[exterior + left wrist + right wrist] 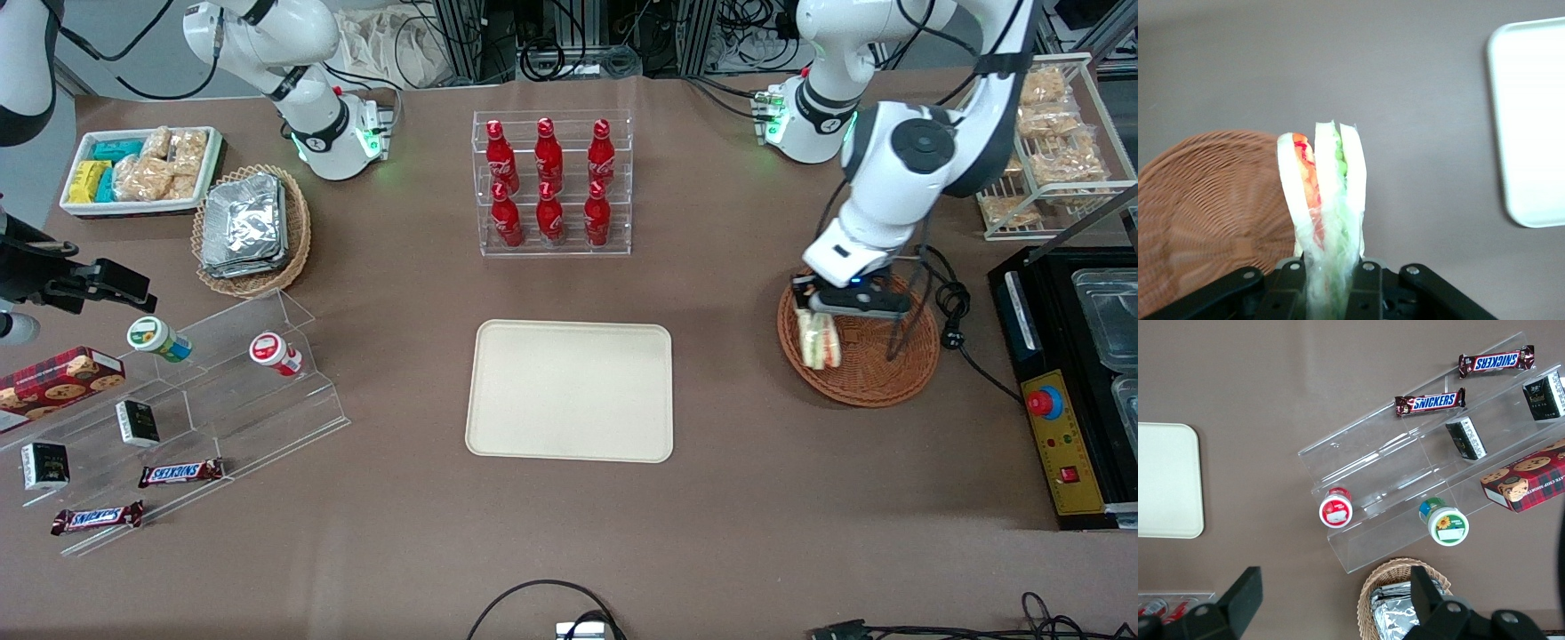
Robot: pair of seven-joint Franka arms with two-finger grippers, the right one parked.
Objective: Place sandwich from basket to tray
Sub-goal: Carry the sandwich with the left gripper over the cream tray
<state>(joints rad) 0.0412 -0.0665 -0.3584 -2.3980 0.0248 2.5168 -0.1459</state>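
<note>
The sandwich (819, 340) is a wedge of white bread with green, orange and red filling. My left gripper (813, 311) is shut on it and holds it above the edge of the reddish-brown wicker basket (876, 360) that faces the tray. In the left wrist view the sandwich (1328, 200) stands between the black fingers (1368, 290), with the basket (1205, 207) under it and a corner of the tray (1531, 127) in sight. The cream tray (570, 389) lies bare mid-table, toward the parked arm from the basket.
A clear rack of red bottles (551, 182) stands farther from the camera than the tray. A black appliance (1067, 382) and a wire rack of snacks (1053, 142) stand at the working arm's end. A black cable (956, 324) lies beside the basket. Acrylic shelves (178, 400) with snacks stand at the parked arm's end.
</note>
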